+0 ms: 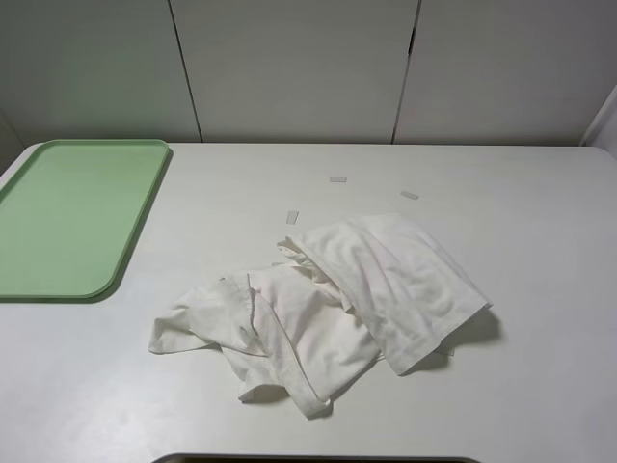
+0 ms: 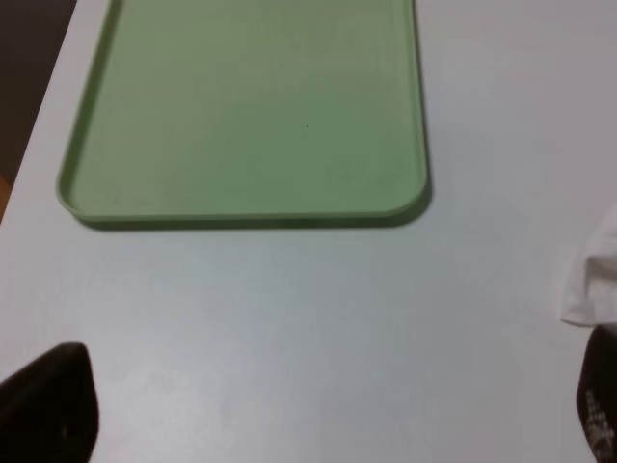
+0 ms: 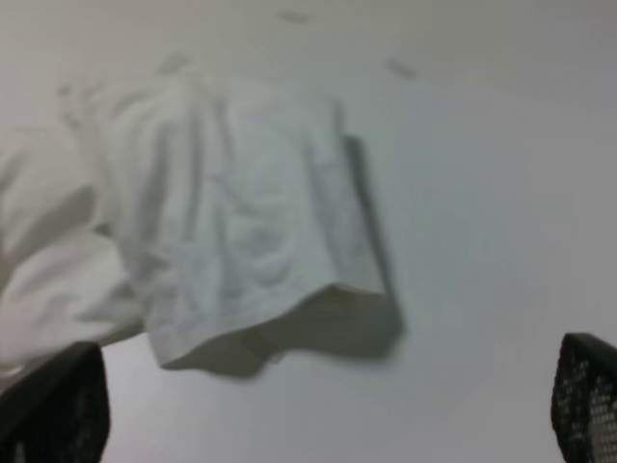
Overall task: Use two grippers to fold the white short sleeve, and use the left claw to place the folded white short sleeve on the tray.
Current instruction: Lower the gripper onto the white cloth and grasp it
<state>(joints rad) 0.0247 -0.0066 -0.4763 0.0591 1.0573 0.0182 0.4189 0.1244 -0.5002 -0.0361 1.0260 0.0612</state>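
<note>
**Status: shirt crumpled on table, both claws open**

I see the white short sleeve [image 1: 328, 304] lying crumpled on the white table [image 1: 540, 386], right of centre in the high view. One portion is doubled over the rest. The tray [image 1: 67, 217] sits at the table's far left edge, well apart from the shirt. Three small tape strips [image 1: 337, 179] lie just beyond the shirt.

The left gripper [image 2: 318, 405] has its jaws spread wide and grips nothing. It hangs above bare table between the tray and a shirt edge.

The right gripper [image 3: 318, 405] also has its jaws spread wide and grips nothing. It hangs near the doubled-over portion.
</note>
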